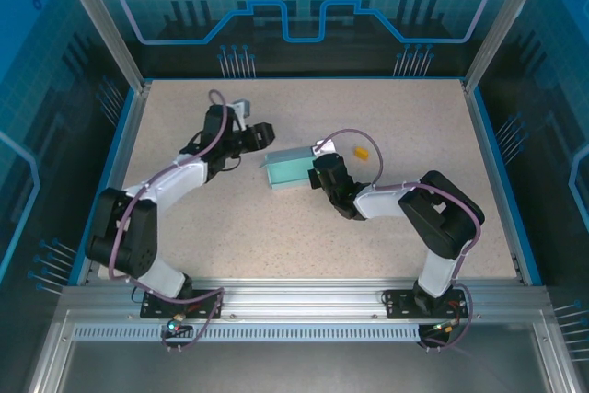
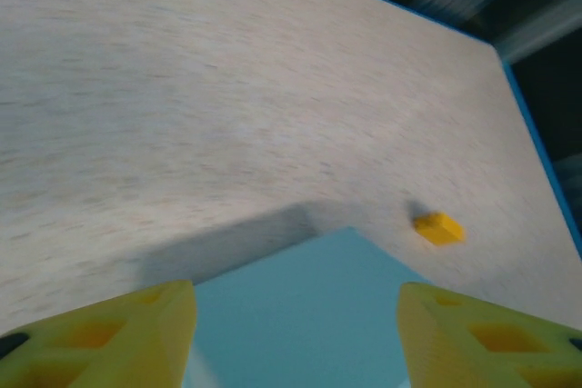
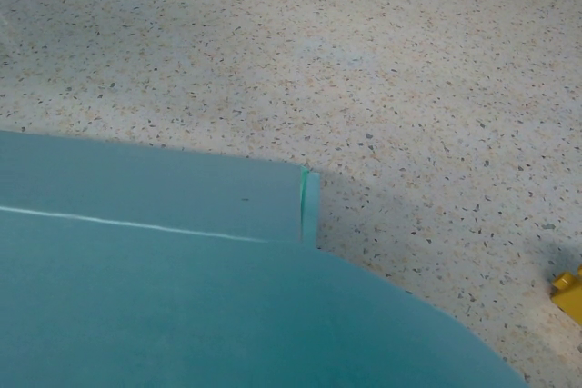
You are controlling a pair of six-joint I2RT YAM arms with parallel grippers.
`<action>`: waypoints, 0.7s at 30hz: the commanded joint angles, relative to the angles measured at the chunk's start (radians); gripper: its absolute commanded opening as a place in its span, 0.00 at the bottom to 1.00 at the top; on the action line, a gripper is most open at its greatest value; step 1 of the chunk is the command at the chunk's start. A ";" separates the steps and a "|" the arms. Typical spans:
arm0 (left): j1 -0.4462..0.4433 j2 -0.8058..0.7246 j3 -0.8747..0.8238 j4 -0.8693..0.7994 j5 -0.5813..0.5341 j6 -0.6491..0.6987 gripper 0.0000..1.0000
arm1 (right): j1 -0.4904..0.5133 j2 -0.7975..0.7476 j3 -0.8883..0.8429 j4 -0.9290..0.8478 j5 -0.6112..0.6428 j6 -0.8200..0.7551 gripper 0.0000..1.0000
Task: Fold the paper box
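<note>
The paper box [image 1: 290, 169] lies on the speckled worktop [image 1: 386, 218] a little to the left of a small yellow block [image 1: 362, 149] and slightly nearer the arm bases than that block is, the two apart with bare surface between them. It is pale blue-green card, partly folded up. Its long axis runs roughly left to right across the worktop, with the end toward the yellow block angled a touch farther from the bases. Up close from the right wrist, a thin white crease line runs along the card and a short flap edge stands upright from it. The left gripper [image 1: 264, 135] sits at the end of the box away from the yellow block, on the far side. Its jaws stand well apart and hold nothing, and its yellow fingers [image 2: 118, 338] frame the blue card below them. The right gripper [image 1: 320, 170] is on the block's near-left side, against the box end that faces the block. Its jaws are closed, and I cannot tell whether any card is pinched between them.
</note>
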 commanded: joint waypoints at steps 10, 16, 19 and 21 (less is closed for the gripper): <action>-0.080 0.142 0.080 -0.133 0.235 0.065 0.55 | 0.017 0.034 0.017 -0.060 0.015 -0.020 0.00; -0.092 0.155 0.050 -0.111 0.232 0.055 0.55 | 0.018 0.029 0.018 -0.066 0.019 -0.020 0.05; -0.098 0.164 0.045 -0.106 0.227 0.056 0.55 | 0.019 0.012 0.015 -0.085 0.022 -0.029 0.11; -0.101 0.168 0.040 -0.098 0.222 0.056 0.55 | 0.022 -0.006 0.005 -0.095 0.023 -0.034 0.16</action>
